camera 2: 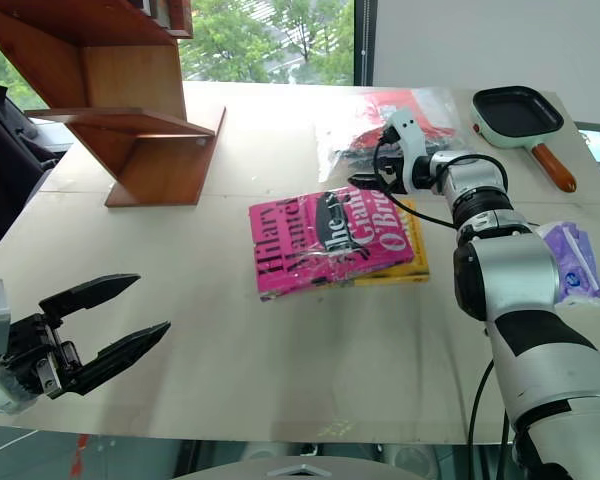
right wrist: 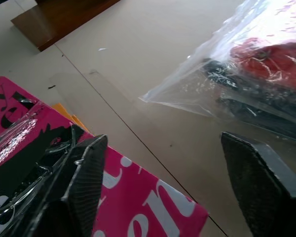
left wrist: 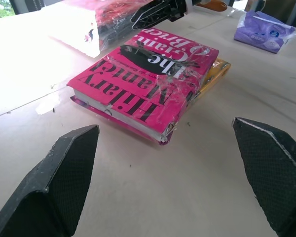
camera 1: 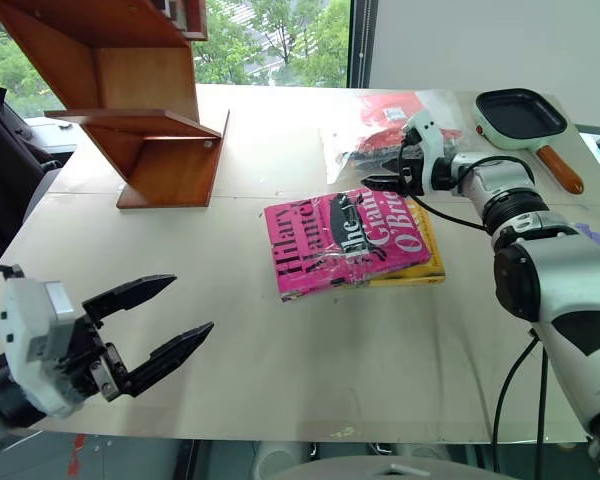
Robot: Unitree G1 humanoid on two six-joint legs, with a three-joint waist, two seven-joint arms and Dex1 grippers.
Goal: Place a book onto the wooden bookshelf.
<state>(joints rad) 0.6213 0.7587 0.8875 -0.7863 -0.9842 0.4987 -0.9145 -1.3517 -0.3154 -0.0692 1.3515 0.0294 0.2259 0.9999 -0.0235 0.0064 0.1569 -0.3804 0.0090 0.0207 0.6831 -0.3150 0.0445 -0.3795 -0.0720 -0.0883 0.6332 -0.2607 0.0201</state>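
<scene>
The bright pink book [camera 1: 342,240] lies flat at the middle of the table, wrapped in clear film, on top of a yellow book [camera 1: 432,262]. The wooden bookshelf [camera 1: 150,120] stands at the table's far left. My right gripper [camera 1: 373,177] hovers over the pink book's far right corner, pointing left; in its wrist view its fingers [right wrist: 86,173] stand apart with nothing between them. My left gripper [camera 1: 192,306] hangs open over the near left part of the table, well short of the book [left wrist: 148,74].
A clear plastic bag [camera 1: 395,125] with red and black contents lies just behind the books. A black frying pan [camera 1: 520,112] sits at the far right, and a purple tissue pack [camera 2: 572,262] at the right edge. The pale table [camera 1: 280,380] is bare near me.
</scene>
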